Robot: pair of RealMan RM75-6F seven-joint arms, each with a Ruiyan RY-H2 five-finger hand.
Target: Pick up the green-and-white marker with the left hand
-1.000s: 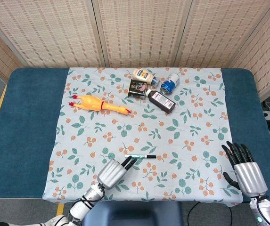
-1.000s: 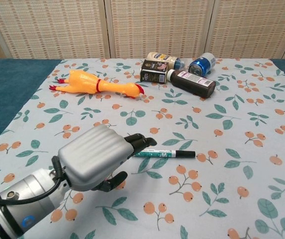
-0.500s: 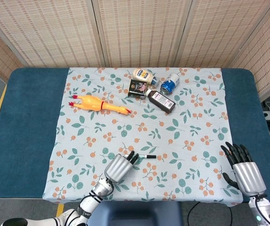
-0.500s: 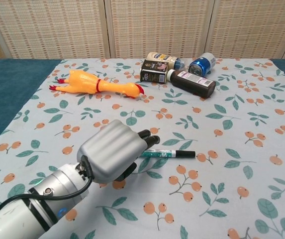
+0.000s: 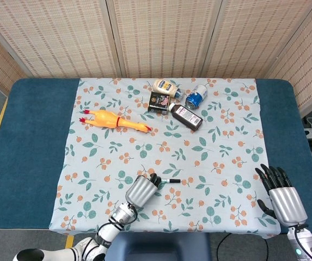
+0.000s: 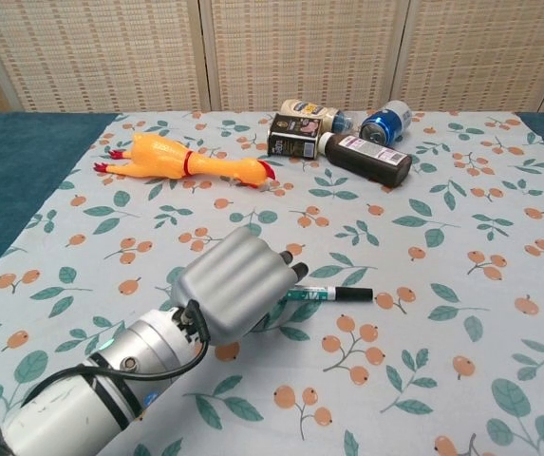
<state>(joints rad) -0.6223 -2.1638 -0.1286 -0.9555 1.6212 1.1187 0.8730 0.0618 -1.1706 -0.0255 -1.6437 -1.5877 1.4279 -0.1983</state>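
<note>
- Left hand (image 6: 238, 292) covers the near end of the green-and-white marker (image 6: 333, 294); whether its fingers clamp it, I cannot tell.
- Right hand (image 5: 282, 197), well right of the marker, is spread, holding nothing.

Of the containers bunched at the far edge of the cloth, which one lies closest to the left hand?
The dark bottle with the white cap, lying on its side. It sits nearer the left hand than the cream jar, black box and blue can.

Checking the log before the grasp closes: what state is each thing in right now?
Marker: lying flat, left end under the fingers.
Left robot hand: over the marker, grip not visible.
Right robot hand: open, holding nothing.
Rubber chicken: lying on its side.
Dark bottle: lying down, capped.
Can: on its side.
</note>
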